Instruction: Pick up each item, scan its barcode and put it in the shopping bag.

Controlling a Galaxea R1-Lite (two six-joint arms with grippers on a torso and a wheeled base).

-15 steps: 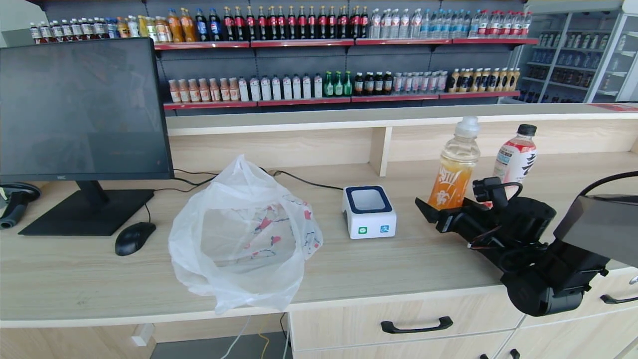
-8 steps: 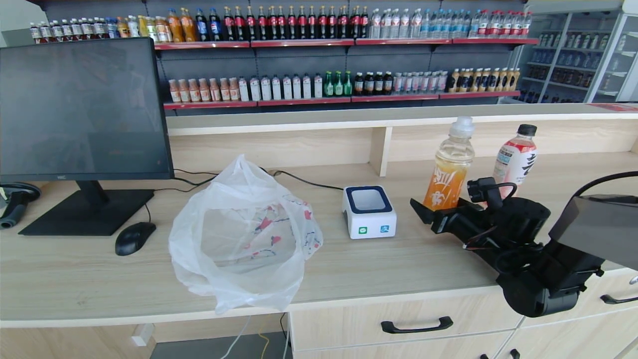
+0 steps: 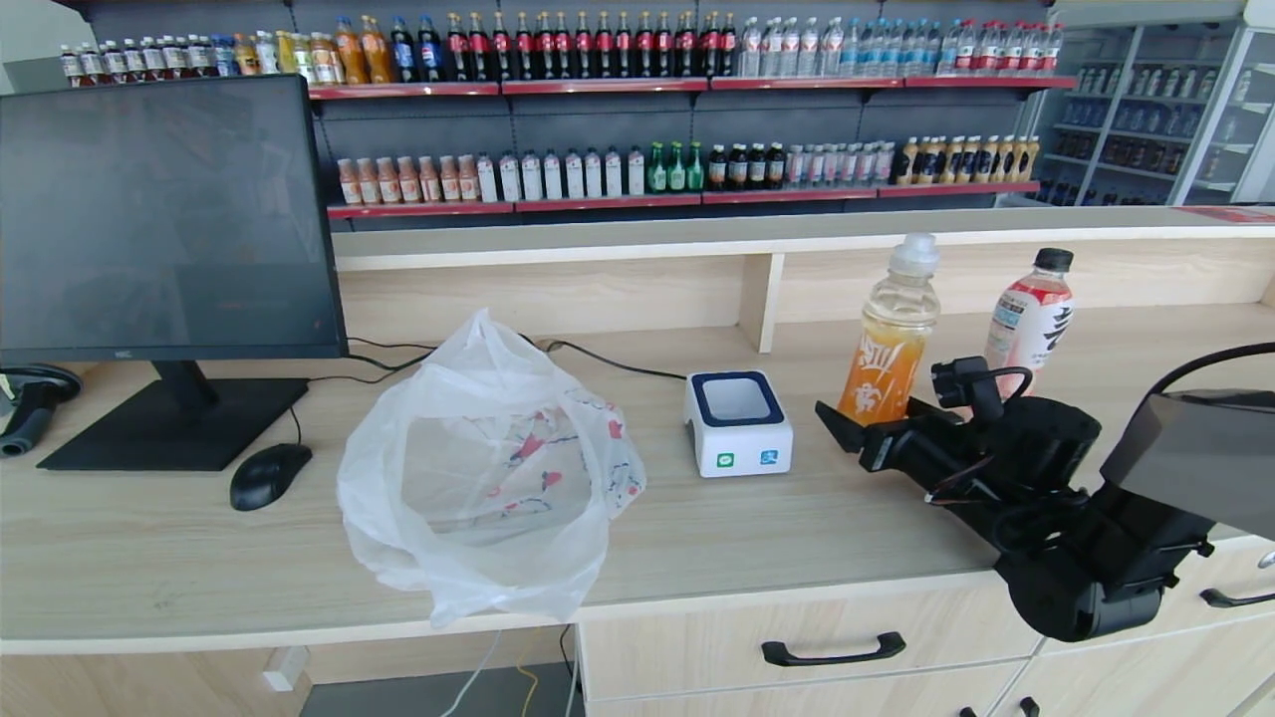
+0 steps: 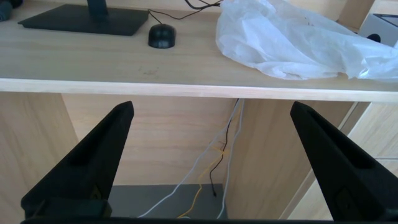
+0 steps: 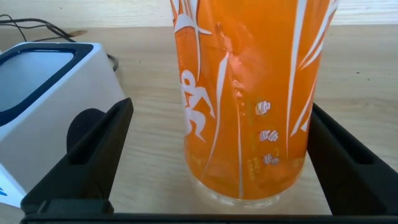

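Note:
An orange drink bottle point(image 3: 887, 349) with a white cap stands on the wooden counter point(image 3: 797, 528), right of the white barcode scanner point(image 3: 737, 423). My right gripper point(image 3: 865, 414) is open around the bottle's base. In the right wrist view the bottle point(image 5: 249, 93) sits between the fingers of my right gripper point(image 5: 221, 106), one finger against its side and a gap at the other. The scanner point(image 5: 43, 81) is close beside it. The clear plastic shopping bag point(image 3: 488, 468) lies open left of the scanner. My left gripper point(image 4: 211, 106) is open and empty in front of the counter's front edge, near the bag point(image 4: 298, 37).
A second bottle point(image 3: 1031, 309) with a white and red label and black cap stands behind the right arm. A monitor point(image 3: 169, 219), a mouse point(image 3: 269, 476) and a handheld scanner point(image 3: 30, 398) occupy the counter's left. Cables run behind the bag. Drink shelves line the back wall.
My right gripper has shifted a little to the left, and the orange bottle has slid left with it toward the scanner. The bag and scanner have not moved.

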